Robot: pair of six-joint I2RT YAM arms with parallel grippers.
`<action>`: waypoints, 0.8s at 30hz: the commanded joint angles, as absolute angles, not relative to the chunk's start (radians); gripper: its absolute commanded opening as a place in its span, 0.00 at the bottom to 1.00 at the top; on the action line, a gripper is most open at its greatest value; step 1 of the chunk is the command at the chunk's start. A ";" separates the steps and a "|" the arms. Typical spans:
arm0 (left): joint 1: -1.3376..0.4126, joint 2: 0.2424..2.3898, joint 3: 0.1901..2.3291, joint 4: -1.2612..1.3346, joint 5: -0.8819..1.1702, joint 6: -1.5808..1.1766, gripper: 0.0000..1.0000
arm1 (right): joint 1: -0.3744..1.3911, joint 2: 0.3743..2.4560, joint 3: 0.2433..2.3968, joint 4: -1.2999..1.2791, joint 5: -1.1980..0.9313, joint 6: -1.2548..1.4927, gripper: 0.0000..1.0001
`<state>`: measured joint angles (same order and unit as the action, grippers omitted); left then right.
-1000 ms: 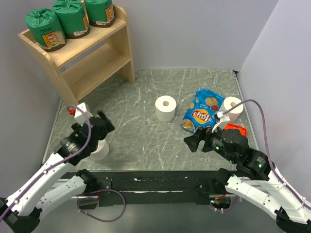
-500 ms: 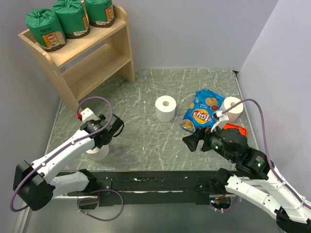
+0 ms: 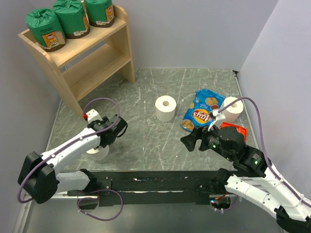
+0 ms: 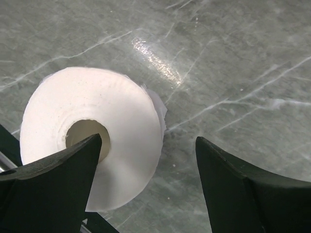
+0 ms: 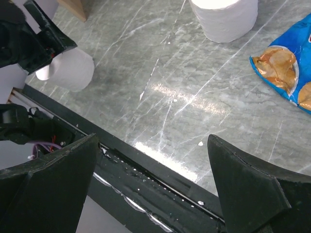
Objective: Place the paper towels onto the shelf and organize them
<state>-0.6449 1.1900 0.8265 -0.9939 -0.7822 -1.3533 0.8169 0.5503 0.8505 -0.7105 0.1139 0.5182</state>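
Three green-wrapped paper towels (image 3: 68,19) stand on the top tier of the wooden shelf (image 3: 97,60) at the far left. One bare white roll (image 3: 165,108) stands mid-table, another (image 3: 233,108) at the right beside the bag. A third white roll (image 4: 92,141) stands upright by the near left edge, under my left gripper (image 4: 148,165). That gripper is open: one finger (image 4: 53,179) hangs over the roll's hollow core, the other stands well clear of its side. My right gripper (image 5: 150,179) is open and empty above the near table edge.
A blue snack bag (image 3: 201,111) lies right of the middle roll, and a red packet (image 3: 235,130) lies beside my right arm. The shelf's lower tier (image 3: 99,73) holds nothing. The black front rail (image 5: 160,174) runs under my right gripper.
My left gripper has turned and come down over the near-left white roll, and its jaws have narrowed a little. The right gripper has crept slightly left.
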 commanded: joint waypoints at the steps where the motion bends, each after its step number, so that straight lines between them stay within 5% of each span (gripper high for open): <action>1: -0.644 1.241 0.867 -1.040 -0.798 -1.416 0.83 | 0.821 0.514 0.874 -0.673 0.126 0.495 1.00; 6: -0.658 1.267 0.874 -0.991 -0.770 -1.316 0.72 | 0.821 0.491 0.876 -0.676 0.140 0.486 0.99; 8: -0.676 1.256 0.877 -0.965 -0.761 -1.234 0.60 | 0.821 0.480 0.870 -0.677 0.143 0.489 1.00; 24: -0.847 1.261 0.926 -0.575 -0.477 -0.424 0.46 | 0.821 0.433 0.824 -0.708 0.127 0.520 0.99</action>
<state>-0.8417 1.2377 0.8547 -0.6979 -0.5640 -0.6842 0.8169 0.4438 0.8303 -0.7101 0.1265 0.5041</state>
